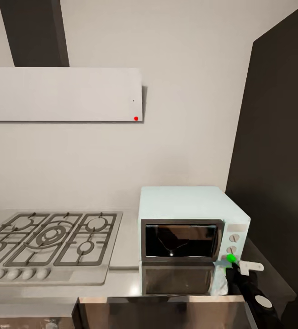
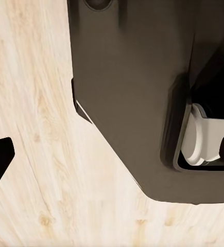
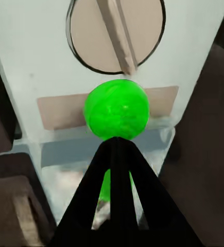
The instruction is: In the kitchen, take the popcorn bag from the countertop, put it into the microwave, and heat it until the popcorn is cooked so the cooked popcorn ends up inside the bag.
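My right pincer (image 1: 235,264) sits at the microwave's (image 1: 185,208) control panel, its two dark fingers (image 3: 117,206) pressed together to a single tip, holding nothing, and touching the round green light (image 3: 117,109) just below a knob (image 3: 116,31). I judge this to be the start press, so I want the push straight and light, square on the button, without sliding up onto the knob. The microwave door (image 1: 182,239) looks closed; behind its dark glass I cannot make out the popcorn bag, so I cannot tell where it is. My left pincer (image 2: 112,154) hangs over pale wood floor (image 2: 34,103) beside the robot's dark base, fingers spread wide apart and empty. The microwave stands on the grey tabletop (image 1: 126,249), a gas hob (image 1: 50,237) to its left. Behind are a plain wall, a white hood panel (image 1: 62,93) and a dark tall cabinet (image 1: 277,160) at right.
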Available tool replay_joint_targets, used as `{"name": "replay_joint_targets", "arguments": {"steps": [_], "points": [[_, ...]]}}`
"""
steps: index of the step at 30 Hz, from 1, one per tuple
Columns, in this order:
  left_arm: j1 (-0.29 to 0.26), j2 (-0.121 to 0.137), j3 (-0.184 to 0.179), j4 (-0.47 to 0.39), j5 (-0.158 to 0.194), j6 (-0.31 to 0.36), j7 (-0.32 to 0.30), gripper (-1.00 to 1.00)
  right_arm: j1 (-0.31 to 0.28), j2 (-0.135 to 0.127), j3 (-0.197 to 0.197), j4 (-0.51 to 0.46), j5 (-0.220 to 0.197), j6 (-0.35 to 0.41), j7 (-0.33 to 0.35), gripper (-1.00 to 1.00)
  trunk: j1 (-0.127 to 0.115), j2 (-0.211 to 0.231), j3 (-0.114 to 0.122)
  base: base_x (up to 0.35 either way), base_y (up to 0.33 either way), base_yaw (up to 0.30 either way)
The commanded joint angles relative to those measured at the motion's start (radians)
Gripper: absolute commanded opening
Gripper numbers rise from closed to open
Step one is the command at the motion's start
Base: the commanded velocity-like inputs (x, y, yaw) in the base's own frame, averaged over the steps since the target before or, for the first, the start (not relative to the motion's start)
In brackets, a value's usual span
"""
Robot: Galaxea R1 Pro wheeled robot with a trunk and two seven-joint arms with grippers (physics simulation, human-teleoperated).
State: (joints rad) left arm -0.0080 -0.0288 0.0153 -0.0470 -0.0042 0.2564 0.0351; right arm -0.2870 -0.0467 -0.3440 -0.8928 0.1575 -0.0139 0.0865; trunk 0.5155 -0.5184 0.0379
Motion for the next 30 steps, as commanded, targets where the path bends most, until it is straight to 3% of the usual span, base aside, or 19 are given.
{"name": "replay_joint_targets", "arguments": {"steps": [1, 6, 7, 21, 26, 30], "points": [[0.000, 0.000, 0.002, -0.002, 0.000, 0.006, 0.003, 1.00, 0.000, 0.001, -0.004, 0.000, 0.011, -0.001, 0.007, -1.00, 0.000, -0.001, 0.000, -0.226, 0.000, 0.000], [0.000, -0.001, 0.002, -0.002, 0.000, 0.006, 0.003, 1.00, -0.001, 0.001, -0.004, 0.000, 0.011, -0.001, 0.007, -1.00, 0.000, -0.001, 0.000, -0.046, 0.000, 0.000], [0.000, 0.000, 0.002, -0.002, 0.000, 0.006, 0.003, 1.00, -0.001, 0.001, -0.004, 0.000, 0.011, -0.001, 0.007, 1.00, 0.000, -0.001, 0.000, -0.005, 0.000, 0.000], [0.000, -0.002, 0.001, -0.002, 0.000, 0.006, 0.003, 1.00, -0.001, 0.001, 0.003, 0.000, 0.011, -0.037, 0.005, 1.00, 0.000, -0.001, 0.000, -0.008, 0.000, 0.000], [0.000, -0.001, 0.001, -0.002, 0.000, 0.006, 0.003, 1.00, 0.000, 0.001, 0.003, 0.006, 0.011, -0.243, 0.004, 1.00, 0.000, -0.001, 0.000, -0.279, 0.000, 0.000], [0.000, -0.001, 0.000, -0.002, 0.000, 0.006, 0.003, 1.00, 0.000, 0.001, 0.003, 0.009, 0.011, -0.265, 0.004, 1.00, 0.000, -0.001, 0.000, -0.326, 0.000, 0.000]]}}
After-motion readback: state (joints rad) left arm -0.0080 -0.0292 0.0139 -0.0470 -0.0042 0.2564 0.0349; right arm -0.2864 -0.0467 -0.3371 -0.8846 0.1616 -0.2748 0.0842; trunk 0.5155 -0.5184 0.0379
